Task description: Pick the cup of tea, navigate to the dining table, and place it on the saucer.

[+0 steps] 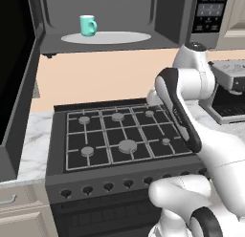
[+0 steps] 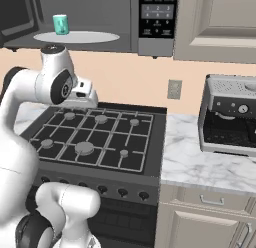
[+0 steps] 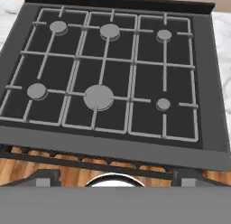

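A kitchen: gas stove (image 1: 122, 135), open microwave (image 1: 110, 21) above, coffee machine (image 2: 231, 117) on marble counter (image 2: 200, 164).

- The cup (image 1: 88, 26) in the open microwave (image 1: 110, 21) is too small to show what it holds; its handle cannot be made out in the right base view.
- The microwave's top is cut off by the upper edge.
- The microwave door (image 1: 16, 78) runs off the left edge.
- The coffee machine (image 2: 231, 114) is cut by the right edge.
- The arm (image 1: 191, 121) covers the stove's (image 1: 119, 135) right rear corner.
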Motion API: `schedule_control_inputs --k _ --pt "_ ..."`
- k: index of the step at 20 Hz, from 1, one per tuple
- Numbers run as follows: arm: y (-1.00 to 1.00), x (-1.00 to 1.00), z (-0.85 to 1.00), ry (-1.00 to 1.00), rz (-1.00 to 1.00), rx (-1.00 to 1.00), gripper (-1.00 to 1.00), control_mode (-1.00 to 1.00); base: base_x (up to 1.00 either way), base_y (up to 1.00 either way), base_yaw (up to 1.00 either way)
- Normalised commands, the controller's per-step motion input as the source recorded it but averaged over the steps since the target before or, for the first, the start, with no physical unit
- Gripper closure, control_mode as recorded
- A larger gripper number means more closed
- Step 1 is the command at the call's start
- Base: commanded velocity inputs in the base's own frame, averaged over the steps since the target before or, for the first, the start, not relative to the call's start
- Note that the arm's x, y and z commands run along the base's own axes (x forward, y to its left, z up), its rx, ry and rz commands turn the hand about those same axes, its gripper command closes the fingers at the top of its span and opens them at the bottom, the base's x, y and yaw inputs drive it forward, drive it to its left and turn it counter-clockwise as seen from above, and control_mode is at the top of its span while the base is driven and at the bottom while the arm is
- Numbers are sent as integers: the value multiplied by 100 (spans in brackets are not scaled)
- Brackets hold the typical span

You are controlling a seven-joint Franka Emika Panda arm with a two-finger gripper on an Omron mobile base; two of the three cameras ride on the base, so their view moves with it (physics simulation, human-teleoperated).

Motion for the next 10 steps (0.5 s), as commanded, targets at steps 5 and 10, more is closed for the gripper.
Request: schedule_control_inputs --k 5,10 --pt "72 -43 81 -58 0 0 -100 -100 0 0 0" --pt "45 -5 100 -49 0 2 -100 -100 0 0 0"
